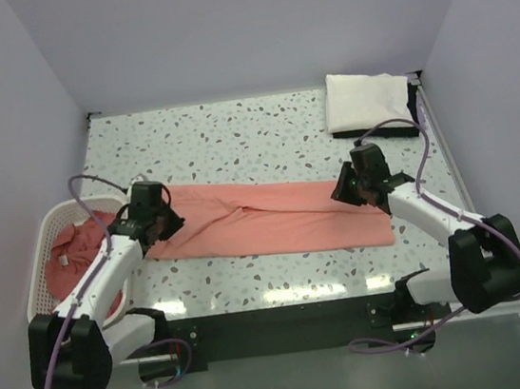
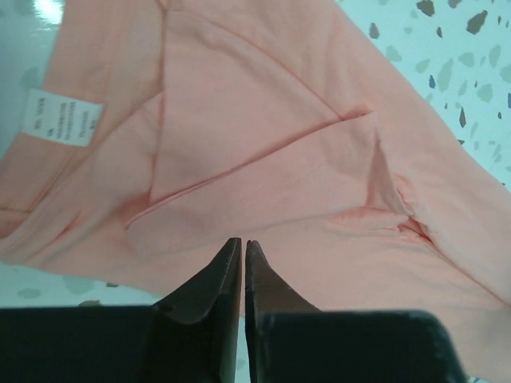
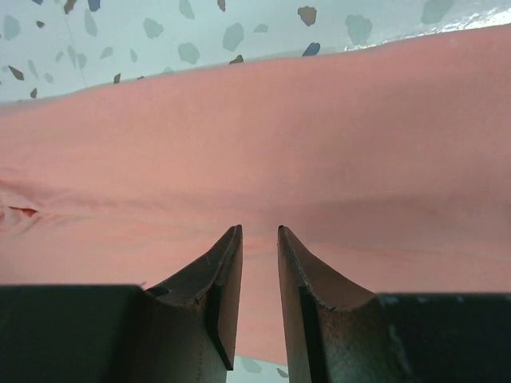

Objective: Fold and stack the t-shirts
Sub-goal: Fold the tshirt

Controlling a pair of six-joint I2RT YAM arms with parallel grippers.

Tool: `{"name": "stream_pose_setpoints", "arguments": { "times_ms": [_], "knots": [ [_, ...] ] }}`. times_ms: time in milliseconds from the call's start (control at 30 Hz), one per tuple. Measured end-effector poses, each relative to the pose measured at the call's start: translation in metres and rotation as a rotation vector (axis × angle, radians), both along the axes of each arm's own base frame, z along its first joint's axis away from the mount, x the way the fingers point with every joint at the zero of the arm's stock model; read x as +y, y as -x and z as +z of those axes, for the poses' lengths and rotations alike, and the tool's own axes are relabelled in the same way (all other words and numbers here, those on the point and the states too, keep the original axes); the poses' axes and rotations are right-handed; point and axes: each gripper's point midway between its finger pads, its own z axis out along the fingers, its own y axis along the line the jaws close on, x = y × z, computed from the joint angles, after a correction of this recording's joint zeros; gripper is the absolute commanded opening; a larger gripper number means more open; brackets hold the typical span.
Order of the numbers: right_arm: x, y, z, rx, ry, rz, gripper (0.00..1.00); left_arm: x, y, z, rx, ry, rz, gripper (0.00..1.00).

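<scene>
Currently the t-shirt (image 1: 268, 217) lies flat on the table (image 1: 232, 131) as a long strip, its long axis running left to right between the arms. The left gripper (image 2: 241, 242) sits over the labelled collar end, jaws all but closed, with nothing seen between them. The right gripper (image 3: 259, 230) sits over the opposite end, jaws slightly parted, grasping nothing. Each arm is nearest its own end.
</scene>
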Motion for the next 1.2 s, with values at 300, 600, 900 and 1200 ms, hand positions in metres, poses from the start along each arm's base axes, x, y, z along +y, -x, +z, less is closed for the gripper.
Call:
{"name": "stream_pose_setpoints", "arguments": {
  "times_ms": [300,600,900,1200],
  "knots": [
    [0.006,0.001,-0.029,0.084,0.058,0.037,0.28,-0.051,-0.020,-0.033,0.062,0.007,-0.097,0.02],
    [-0.006,0.014,-0.049,0.119,0.112,0.020,0.28,-0.047,-0.001,-0.070,0.091,0.023,-0.063,0.01],
    [-0.011,0.021,-0.051,0.132,0.129,0.019,0.29,-0.050,0.001,-0.062,0.064,0.048,-0.080,0.00],
    [-0.014,-0.001,-0.005,0.020,0.157,0.013,0.29,-0.057,-0.024,-0.001,-0.064,0.088,-0.069,0.05]
  ]
}}
